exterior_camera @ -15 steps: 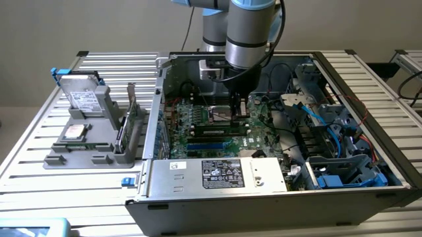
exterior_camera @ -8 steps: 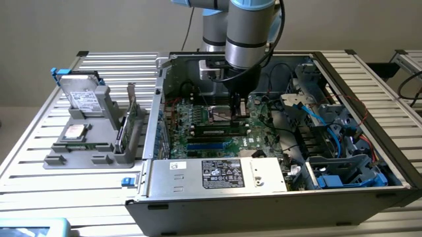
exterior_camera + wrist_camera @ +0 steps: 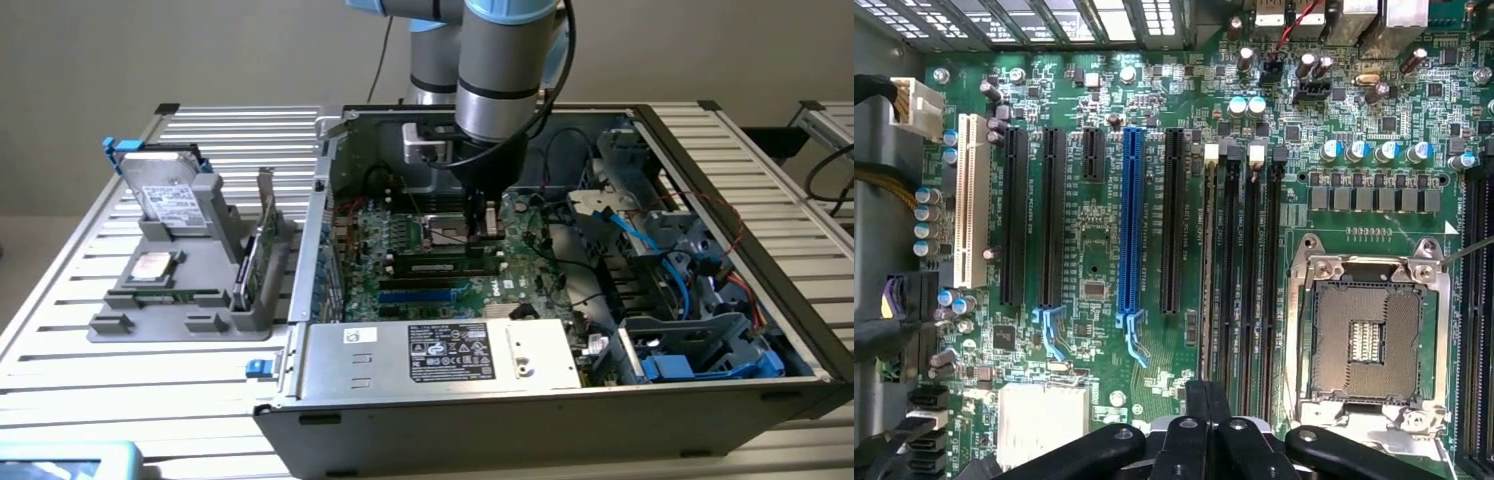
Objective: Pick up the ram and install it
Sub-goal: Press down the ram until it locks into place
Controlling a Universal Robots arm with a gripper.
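The ram [image 3: 434, 268], a long narrow stick with dark chips, stands on edge in a memory slot of the motherboard [image 3: 400, 240], between the CPU socket [image 3: 447, 235] and the blue slots. In the wrist view I see it edge-on as a thin brownish-green strip, the ram [image 3: 1209, 270], in the slot nearest the blue slot [image 3: 1131, 230]. My gripper [image 3: 483, 220] hangs just above the board beside the socket, a little behind the ram. The gripper [image 3: 1199, 405] has its fingers pressed together with nothing between them.
The open computer case [image 3: 747, 250] walls in the board, with a power supply [image 3: 441, 350] at the front and blue cables [image 3: 667, 250] on the exterior view's right. On the exterior view's left, a grey holder [image 3: 174, 320] carries a silver hard drive [image 3: 167, 195] and a green expansion card [image 3: 260, 245].
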